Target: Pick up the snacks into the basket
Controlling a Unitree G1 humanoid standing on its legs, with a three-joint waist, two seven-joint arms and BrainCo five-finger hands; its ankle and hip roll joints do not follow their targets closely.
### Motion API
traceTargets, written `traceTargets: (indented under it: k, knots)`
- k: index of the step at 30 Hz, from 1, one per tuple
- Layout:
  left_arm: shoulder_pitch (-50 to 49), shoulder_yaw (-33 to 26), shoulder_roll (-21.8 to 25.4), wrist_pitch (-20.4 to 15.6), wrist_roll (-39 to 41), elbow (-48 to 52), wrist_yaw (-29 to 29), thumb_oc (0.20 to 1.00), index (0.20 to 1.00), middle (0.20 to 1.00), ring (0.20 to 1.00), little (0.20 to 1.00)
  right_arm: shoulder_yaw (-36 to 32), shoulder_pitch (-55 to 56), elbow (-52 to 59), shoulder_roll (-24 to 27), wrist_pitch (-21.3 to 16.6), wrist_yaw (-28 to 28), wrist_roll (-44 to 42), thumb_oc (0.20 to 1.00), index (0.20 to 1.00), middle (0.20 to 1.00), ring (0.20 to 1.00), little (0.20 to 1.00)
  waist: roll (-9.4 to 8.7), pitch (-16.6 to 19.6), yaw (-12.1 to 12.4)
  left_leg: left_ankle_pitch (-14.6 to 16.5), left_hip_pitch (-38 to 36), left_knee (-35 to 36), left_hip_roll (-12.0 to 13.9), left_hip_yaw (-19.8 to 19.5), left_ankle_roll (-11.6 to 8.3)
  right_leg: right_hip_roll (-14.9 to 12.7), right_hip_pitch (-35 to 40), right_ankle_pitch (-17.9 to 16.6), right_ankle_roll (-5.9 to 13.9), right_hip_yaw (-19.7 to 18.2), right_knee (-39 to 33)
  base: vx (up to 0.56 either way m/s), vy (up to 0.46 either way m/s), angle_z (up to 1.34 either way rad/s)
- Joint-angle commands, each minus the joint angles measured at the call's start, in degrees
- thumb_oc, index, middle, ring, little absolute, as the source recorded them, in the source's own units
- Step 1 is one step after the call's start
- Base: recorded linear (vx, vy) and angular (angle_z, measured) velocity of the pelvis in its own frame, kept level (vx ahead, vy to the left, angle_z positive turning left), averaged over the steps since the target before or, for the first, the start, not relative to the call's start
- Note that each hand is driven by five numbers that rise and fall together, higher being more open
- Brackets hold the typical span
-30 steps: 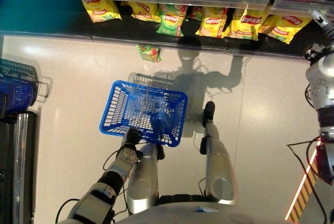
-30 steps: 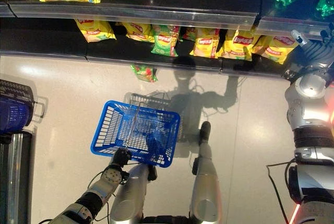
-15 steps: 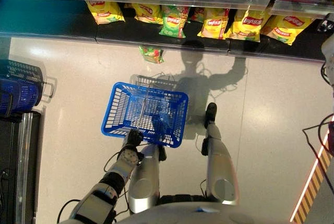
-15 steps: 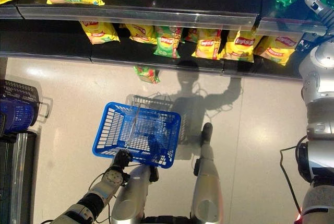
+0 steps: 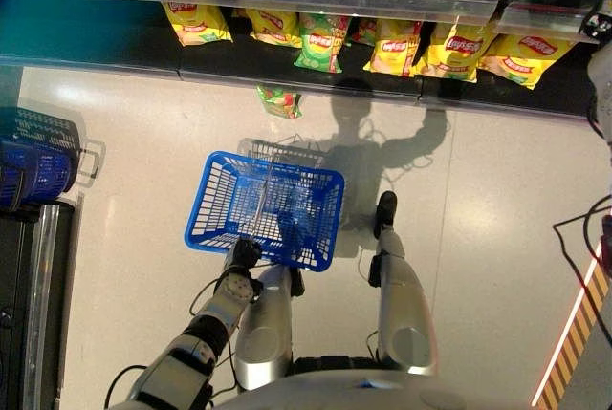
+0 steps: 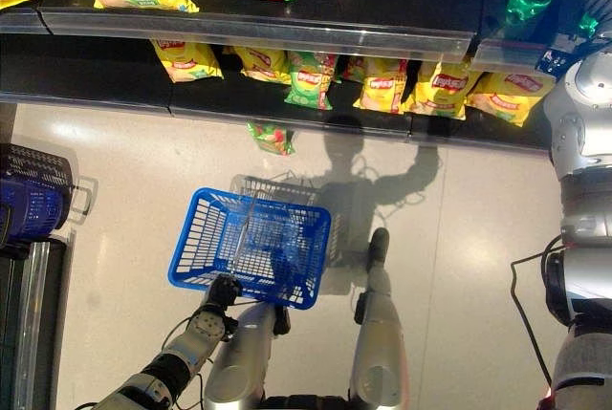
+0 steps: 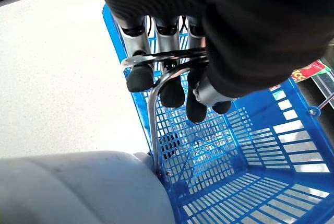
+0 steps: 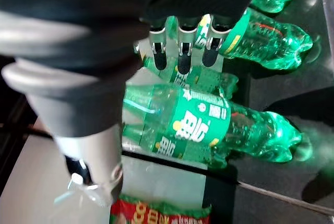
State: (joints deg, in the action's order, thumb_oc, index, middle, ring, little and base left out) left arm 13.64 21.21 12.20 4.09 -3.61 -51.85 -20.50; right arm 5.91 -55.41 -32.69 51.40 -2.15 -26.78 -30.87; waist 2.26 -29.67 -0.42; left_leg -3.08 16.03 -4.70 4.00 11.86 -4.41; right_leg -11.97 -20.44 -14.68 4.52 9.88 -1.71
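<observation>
our left hand [image 7: 172, 72] has its fingers curled round the handle of the blue basket [image 5: 263, 207], empty. right hand [image 8: 180, 44], fingers relaxed, over green bottles [image 8: 209, 125]. snacks [image 5: 392, 47] on shelf, none picked.

Bright overhead light on the pale floor [image 5: 478, 219], with soft glare patches. Dark, crisp shadow [image 5: 382, 147] cast ahead of the left robot hand [image 5: 244, 252], reaching the shelf [image 5: 287, 52]. Green bottles [image 8: 209, 125] past the right robot hand [image 8: 180, 51] glinting, nearest cover blurred.
</observation>
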Motion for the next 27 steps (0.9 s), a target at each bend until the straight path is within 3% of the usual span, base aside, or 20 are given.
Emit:
traceTargets:
  k: [1,8,17,27]
  knots:
    - [-5.49,1.88,0.95,1.34,-1.05,-6.0,-1.56,0.2,0.2,0.2,0.2,0.2,-0.61,3.55,3.06,-1.72,-2.53,-0.34,2.92,1.0,1.0,1.0,1.0,1.0,-0.94,6.05,2.15,-1.33,3.49,0.52,-0.63,-3.72,0.22,0.35,1.91,11.81,2.88,1.36,9.76,-0.01,0.003,0.08]
    - [-5.96,0.47,-0.3,1.75,-1.77,-6.54,-1.65,0.2,0.2,0.2,0.2,0.2,-8.36,18.77,9.4,-11.88,-4.12,0.05,3.7,1.0,1.0,1.0,1.0,1.0,-0.64,6.38,2.33,-1.53,3.1,0.9,-0.98,-4.62,0.6,0.08,2.78,11.98,2.9,2.24,9.69,-0.01,0.006,0.07]
    - [-6.11,1.16,-1.11,3.19,-6.89,-6.72,-0.58,0.2,0.2,0.2,0.2,0.2,-7.75,33.53,16.19,-25.69,-3.88,0.5,9.33,1.0,1.0,1.0,1.0,1.0,-0.83,8.33,1.62,-1.35,1.41,1.37,-1.13,-4.64,0.86,0.15,4.68,11.87,2.99,2.13,8.58,0.01,0.005,0.01]
    - [-6.73,2.03,0.07,2.74,-9.32,-3.85,-0.13,0.2,0.2,0.2,0.2,0.2,-6.72,33.48,15.78,-25.96,-3.24,0.91,10.96,1.0,1.0,1.0,1.0,1.0,-1.65,9.11,1.78,-1.63,1.09,1.65,-1.34,-4.74,0.86,0.13,5.65,11.33,3.22,2.47,7.28,0.0,0.0,0.0]
